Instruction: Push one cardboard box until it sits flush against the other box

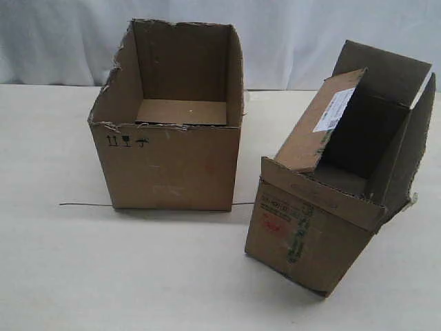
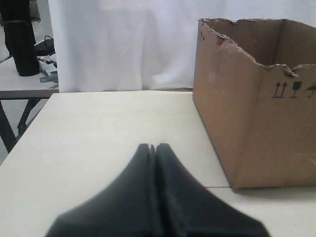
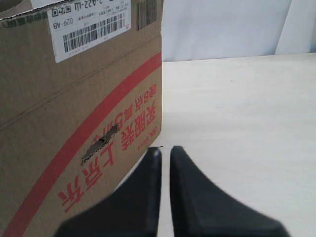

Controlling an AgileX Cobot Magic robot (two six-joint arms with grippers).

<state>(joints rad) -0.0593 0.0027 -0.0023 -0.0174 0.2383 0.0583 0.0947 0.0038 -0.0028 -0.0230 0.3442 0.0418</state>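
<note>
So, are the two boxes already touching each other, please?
No, a strip of bare table separates the narrower labelled box from the wider box.

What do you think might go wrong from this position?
The narrower carton sits skewed to the wider carton; an off-centre push may pivot it, so only a corner meets.
The right gripper is by one edge of its printed side, favouring that spin.
The empty wider carton may slide away.

A thin wire [image 1: 83,205] lies on the pale table [image 1: 138,276] before a white curtain [image 1: 296,34].
</note>
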